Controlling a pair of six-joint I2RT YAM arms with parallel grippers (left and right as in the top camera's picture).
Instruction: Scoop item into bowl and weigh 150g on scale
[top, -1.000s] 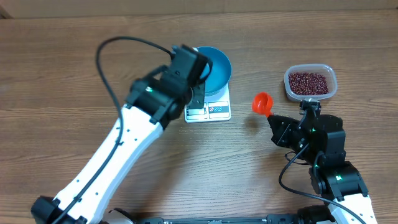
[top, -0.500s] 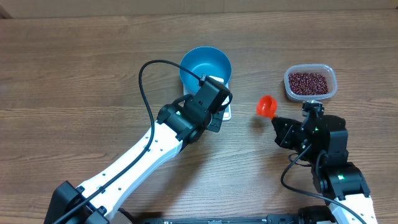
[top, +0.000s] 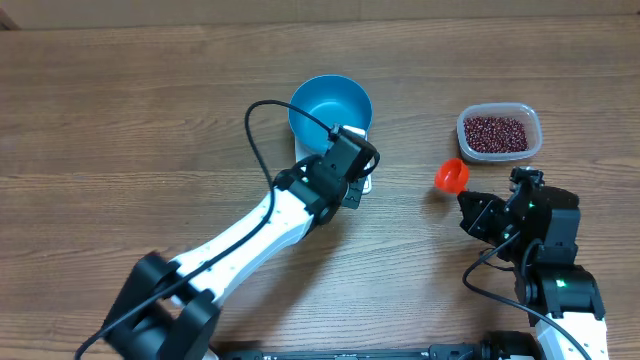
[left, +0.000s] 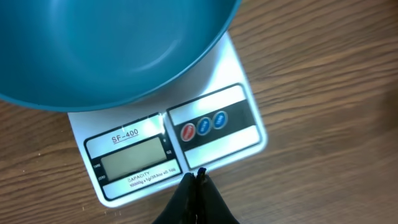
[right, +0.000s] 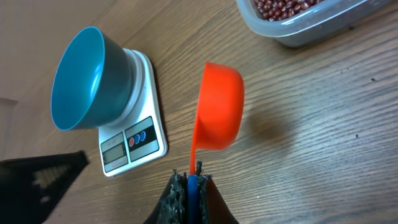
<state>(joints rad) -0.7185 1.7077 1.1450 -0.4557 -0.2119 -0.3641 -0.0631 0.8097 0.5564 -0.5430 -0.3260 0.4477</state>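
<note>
The blue bowl (top: 331, 108) (left: 106, 43) (right: 84, 78) stands on the white scale (left: 180, 140) (right: 134, 140) and looks empty. My left gripper (left: 196, 174) is shut on nothing, its tips at the scale's front edge between the display and the buttons. In the overhead view the left arm (top: 335, 170) hides most of the scale. My right gripper (right: 191, 171) (top: 470, 203) is shut on the handle of an orange scoop (right: 219, 106) (top: 452, 176), held above the table between scale and tub. The red-brown beans (top: 495, 132) (right: 280, 6) fill a clear tub.
The clear plastic tub (top: 530, 145) (right: 311, 28) sits at the right rear, just beyond the scoop. A black cable (top: 255, 130) loops up from the left arm beside the bowl. Bare wooden table (top: 120, 120) lies all round.
The left arm has swung back from over the bowl, down to the scale's front edge. The right gripper has carried the scoop rightward, closer to the tub.
</note>
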